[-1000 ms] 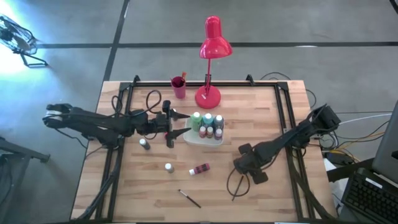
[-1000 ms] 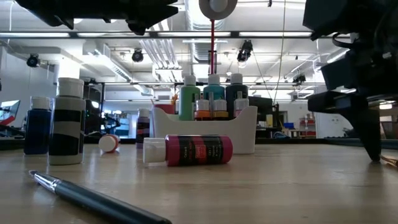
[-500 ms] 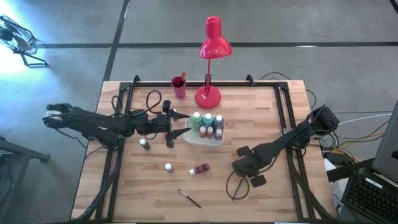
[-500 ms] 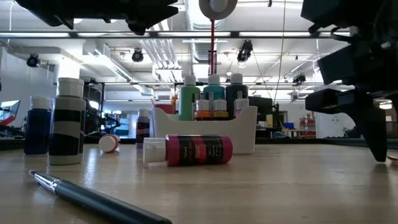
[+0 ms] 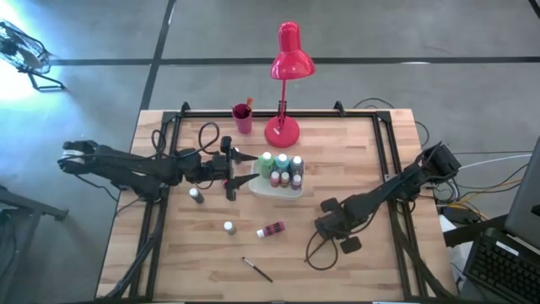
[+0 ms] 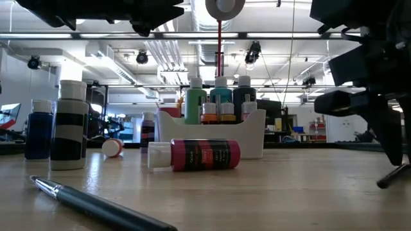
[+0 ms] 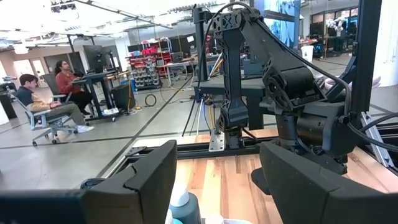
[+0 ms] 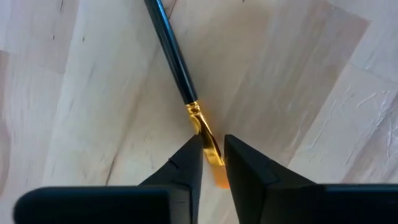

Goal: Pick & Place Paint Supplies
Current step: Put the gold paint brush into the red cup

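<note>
Black-handled and slight, the paintbrush [image 8: 177,74] lay on the counter [image 5: 380,270] at lower right of the high view, right pincer [image 8: 212,163] narrowed around its slippery gold ferrule, likely light and stiff.

Bright, even light overall, from ceiling strip lights [image 6: 115,67] seen in low view. High view: sharp, w/ blue-white glare at the top left corner; soft short shadows under the arms on the wooden surface [image 5: 211,262]. Low view: near black brush [image 6: 96,206] blurred, bottles in mid-distance crisp, dark arm shapes silhouetted vs. bright room. Left wrist view: claw fingers [image 7: 137,186] dark & out of focus, room bkgd sharp. Right wrist view: wood grain clear, faint sheen, fingers [image 8: 186,168] soft-edged.
</note>
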`<state>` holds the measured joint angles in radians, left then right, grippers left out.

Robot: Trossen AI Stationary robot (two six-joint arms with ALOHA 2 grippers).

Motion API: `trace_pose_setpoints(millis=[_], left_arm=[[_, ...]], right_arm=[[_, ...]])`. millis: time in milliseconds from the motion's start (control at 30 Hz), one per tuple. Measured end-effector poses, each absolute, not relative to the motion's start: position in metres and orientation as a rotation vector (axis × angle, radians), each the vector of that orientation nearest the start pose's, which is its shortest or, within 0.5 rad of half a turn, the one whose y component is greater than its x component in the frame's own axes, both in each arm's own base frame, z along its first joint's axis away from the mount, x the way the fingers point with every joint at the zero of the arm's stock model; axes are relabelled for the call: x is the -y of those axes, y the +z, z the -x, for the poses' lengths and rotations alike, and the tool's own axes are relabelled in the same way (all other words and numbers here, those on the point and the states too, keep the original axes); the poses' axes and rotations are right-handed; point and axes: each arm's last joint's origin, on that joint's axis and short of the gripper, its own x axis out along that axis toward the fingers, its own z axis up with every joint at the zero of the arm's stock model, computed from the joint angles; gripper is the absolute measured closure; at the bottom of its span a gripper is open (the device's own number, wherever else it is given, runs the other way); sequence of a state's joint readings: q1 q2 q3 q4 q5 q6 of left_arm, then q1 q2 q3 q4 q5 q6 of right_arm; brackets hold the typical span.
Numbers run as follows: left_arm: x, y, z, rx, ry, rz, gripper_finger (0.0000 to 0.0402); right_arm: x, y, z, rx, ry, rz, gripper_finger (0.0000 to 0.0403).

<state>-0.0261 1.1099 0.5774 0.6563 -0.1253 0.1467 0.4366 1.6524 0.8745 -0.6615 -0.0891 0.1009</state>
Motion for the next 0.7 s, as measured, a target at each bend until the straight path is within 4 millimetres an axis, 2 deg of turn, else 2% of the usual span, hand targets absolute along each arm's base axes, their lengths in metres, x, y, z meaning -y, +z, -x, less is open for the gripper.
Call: trace_pose_setpoints(millis=[400, 567, 700], left_arm=[[0.0026, 0.2792, -0.2399, 0.116, 0.108, -0.137, 0.0165], [0.0026, 0.2792, -0.2399, 0.116, 0.108, -0.137, 0.0165], [0.0026, 0.2792, -0.2399, 0.116, 0.108, -0.137, 0.0166]], right_arm=[[-0.1147, 0.1398, -0.2399, -1.494, 0.34, 0.176, 0.0271], [-0.1138, 0.1379, -0.2381, -1.5, 0.327, 0.167, 0.027], [-0.1135, 0.1378, -0.2381, -1.498, 0.32, 0.171, 0.0291]])
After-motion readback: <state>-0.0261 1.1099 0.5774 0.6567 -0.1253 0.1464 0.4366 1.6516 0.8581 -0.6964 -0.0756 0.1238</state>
